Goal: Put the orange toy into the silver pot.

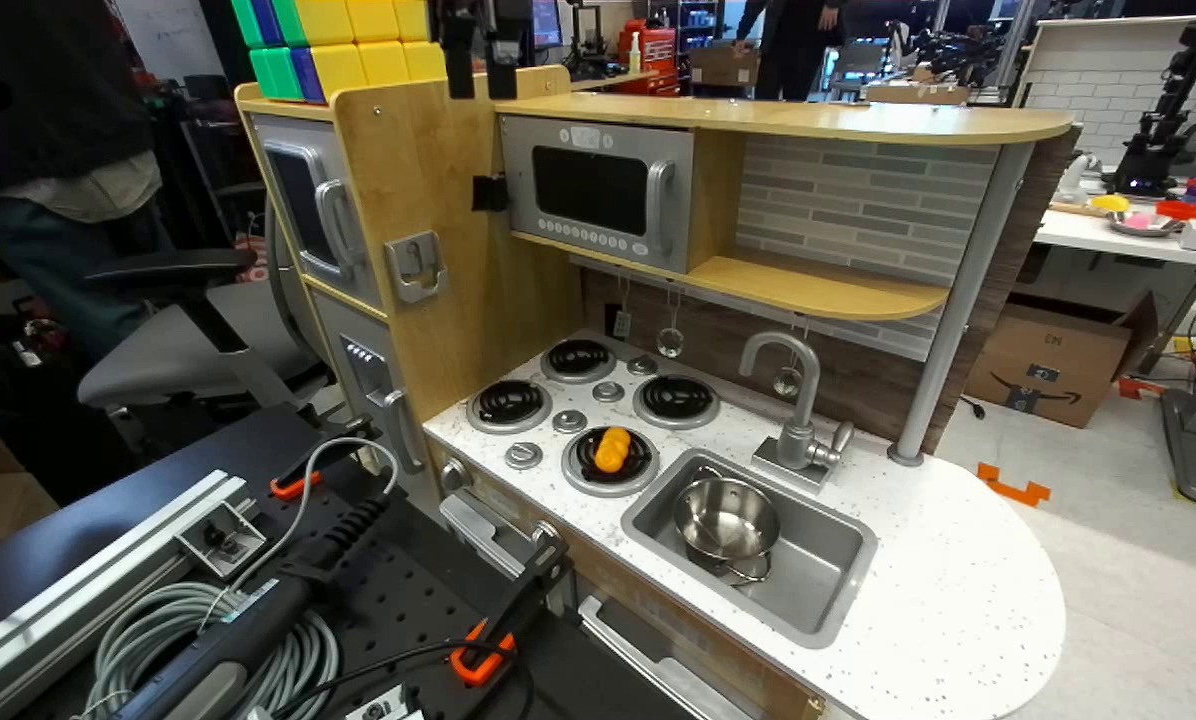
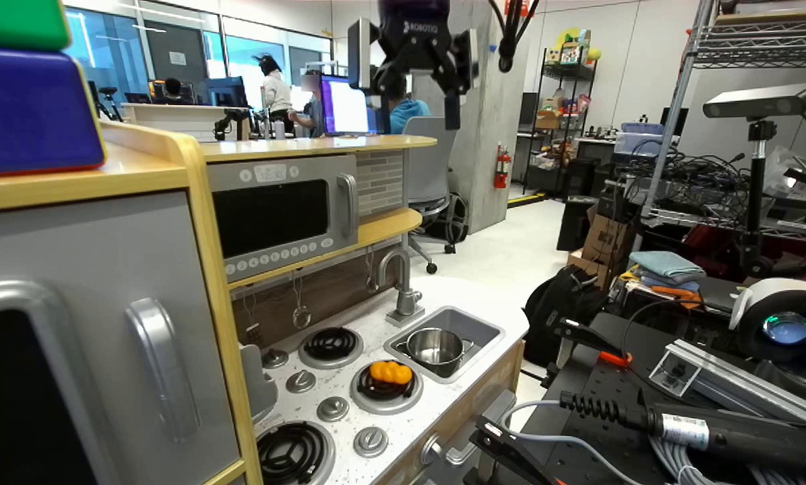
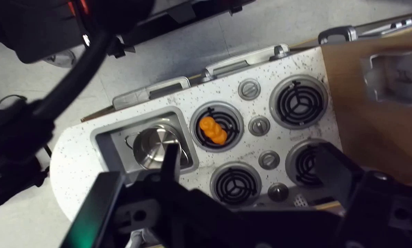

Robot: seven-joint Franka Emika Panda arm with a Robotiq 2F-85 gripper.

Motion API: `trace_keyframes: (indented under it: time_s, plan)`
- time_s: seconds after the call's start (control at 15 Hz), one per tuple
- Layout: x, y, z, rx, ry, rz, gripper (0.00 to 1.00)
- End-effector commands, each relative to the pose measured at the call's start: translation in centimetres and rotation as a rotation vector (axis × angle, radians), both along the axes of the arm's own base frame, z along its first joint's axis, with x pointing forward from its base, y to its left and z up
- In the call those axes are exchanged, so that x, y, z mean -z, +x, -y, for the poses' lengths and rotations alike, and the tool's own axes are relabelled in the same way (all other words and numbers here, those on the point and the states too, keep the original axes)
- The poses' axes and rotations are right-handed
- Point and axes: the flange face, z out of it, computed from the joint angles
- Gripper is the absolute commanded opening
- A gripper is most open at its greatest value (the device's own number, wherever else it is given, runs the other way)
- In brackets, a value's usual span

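Observation:
The orange toy (image 1: 612, 450) lies on a black stove burner beside the sink; it also shows in an exterior view (image 2: 390, 372) and in the wrist view (image 3: 213, 130). It is a lumpy, elongated piece. The silver pot (image 1: 726, 518) stands upright in the sink basin; it also shows in an exterior view (image 2: 435, 347) and in the wrist view (image 3: 152, 146), where a finger overlaps its edge. My gripper (image 2: 418, 118) is open and empty, high above the countertop with its fingers pointing down. Its fingers spread wide in the wrist view (image 3: 249, 151), and it shows at the top of an exterior view (image 1: 480, 85).
The grey sink (image 1: 818, 590) has a faucet (image 1: 803, 400) behind it. A microwave (image 1: 598, 195) and wooden shelf (image 1: 808, 285) overhang the counter's back. A tall wooden cabinet (image 1: 458, 250) and a support pole (image 1: 968, 300) flank it. A cluttered black table (image 1: 408, 600) stands in front.

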Motion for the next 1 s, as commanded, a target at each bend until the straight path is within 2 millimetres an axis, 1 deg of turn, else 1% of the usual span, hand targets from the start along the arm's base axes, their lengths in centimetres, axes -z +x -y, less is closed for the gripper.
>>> trace_keyframes:
  time_s: [0.0, 0.2, 0.33, 0.4, 0.47, 0.53, 0.73, 0.8, 0.87, 0.93]
  plan:
    - [1.8, 2.5, 0.1, 0.035, 0.048, 0.094, 1.00]
    - [3.2, 3.7, 0.2, 0.034, 0.049, 0.149, 1.00]
    - [3.7, 4.5, 0.6, 0.045, 0.044, 0.170, 1.00]
    - [3.3, 4.4, 0.7, 0.057, 0.037, 0.147, 1.00]
    - [2.0, 3.2, 0.9, 0.074, 0.023, 0.065, 1.00]
    - [3.9, 3.6, 1.0, 0.042, 0.033, 0.114, 1.00]
    - [2.9, 3.4, 1.1, 0.056, 0.024, 0.073, 1.00]
    - [3.1, 3.2, 1.0, 0.059, 0.028, 0.117, 1.00]
    - [4.1, 3.5, 1.0, 0.061, 0.020, 0.154, 1.00]
    - [5.6, 3.7, 1.0, 0.054, -0.009, 0.174, 1.00]
